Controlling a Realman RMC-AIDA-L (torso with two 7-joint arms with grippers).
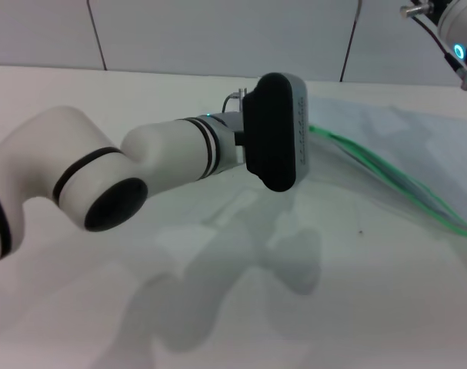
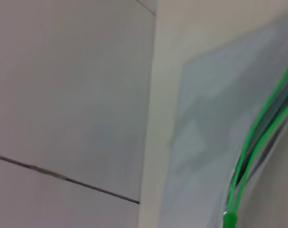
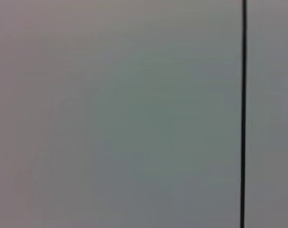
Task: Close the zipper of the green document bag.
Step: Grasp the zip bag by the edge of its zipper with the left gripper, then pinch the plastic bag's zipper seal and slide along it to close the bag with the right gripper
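The green document bag (image 1: 406,150) lies on the white table at the right with its near end lifted, a translucent bluish-grey pouch. Its zipper (image 1: 387,173) runs as thin green lines from beside my left wrist toward the right edge. My left gripper (image 1: 278,131) is closed on the bag's near end, and its black housing hides what lies under it. In the left wrist view the bag (image 2: 205,128) fills the right side, and the zipper (image 2: 257,137) shows as two green strips standing apart, joining at a green end (image 2: 229,219). I cannot make out the slider. My right gripper (image 1: 441,23) is raised at the top right.
The white table (image 1: 241,307) spreads in front of the arm, crossed by the arm's shadows. A tiled wall (image 1: 218,34) stands close behind the table. The right wrist view holds only the wall (image 3: 134,114) and one dark seam (image 3: 243,114).
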